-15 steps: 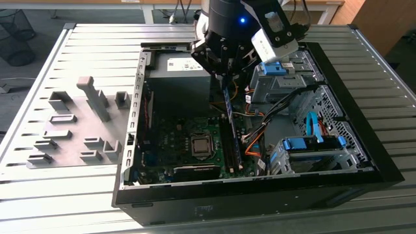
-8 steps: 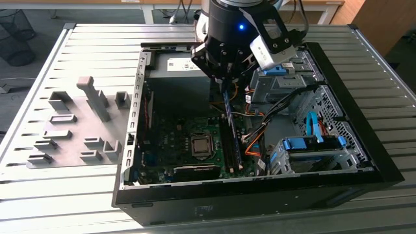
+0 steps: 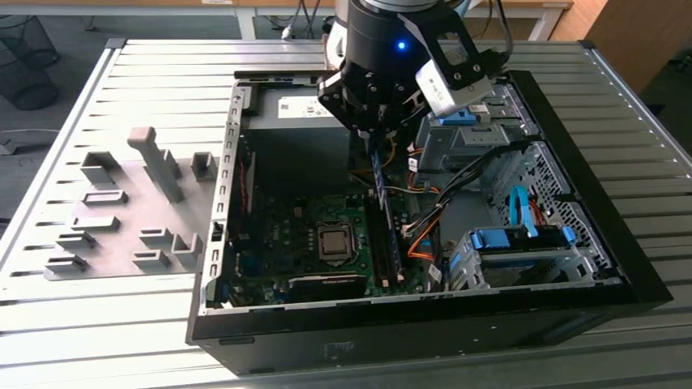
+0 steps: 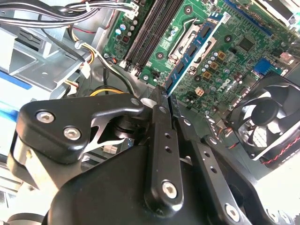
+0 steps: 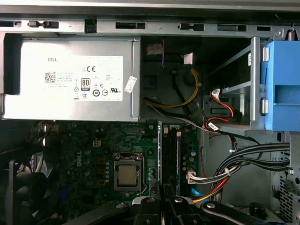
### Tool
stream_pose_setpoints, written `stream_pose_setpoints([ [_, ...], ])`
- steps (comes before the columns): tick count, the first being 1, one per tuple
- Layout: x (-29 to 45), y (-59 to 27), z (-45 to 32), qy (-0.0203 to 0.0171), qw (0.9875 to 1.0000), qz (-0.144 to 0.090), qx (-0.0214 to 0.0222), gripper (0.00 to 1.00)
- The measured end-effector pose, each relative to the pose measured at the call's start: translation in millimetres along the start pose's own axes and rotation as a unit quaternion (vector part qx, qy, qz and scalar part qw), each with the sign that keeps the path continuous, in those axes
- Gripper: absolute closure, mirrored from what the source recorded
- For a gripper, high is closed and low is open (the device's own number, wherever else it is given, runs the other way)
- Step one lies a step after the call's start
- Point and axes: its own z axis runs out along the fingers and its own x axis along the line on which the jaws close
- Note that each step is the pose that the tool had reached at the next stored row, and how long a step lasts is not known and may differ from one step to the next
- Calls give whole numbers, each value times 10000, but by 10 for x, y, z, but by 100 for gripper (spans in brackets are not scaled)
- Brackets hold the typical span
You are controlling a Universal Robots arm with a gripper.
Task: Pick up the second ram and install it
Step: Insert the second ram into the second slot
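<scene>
The end effector holds the second ram edge-on above the motherboard, below the power supply.

Ribbed grey metal table, wire wastebasket on grey floor — wooden furniture behind, daylight.

Daylight's pretty harsh on my end: the table slats glare at the exterior view's left, while the case interior stays murky. The fan corner's blown out white.
</scene>
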Motion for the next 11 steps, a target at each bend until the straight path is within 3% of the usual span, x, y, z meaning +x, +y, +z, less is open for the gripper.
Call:
stream_pose_setpoints([
  [7,5,-1,8,0,10000,0,-1,86],
  [11,-2,-58,38,0,10000,2,0,86],
])
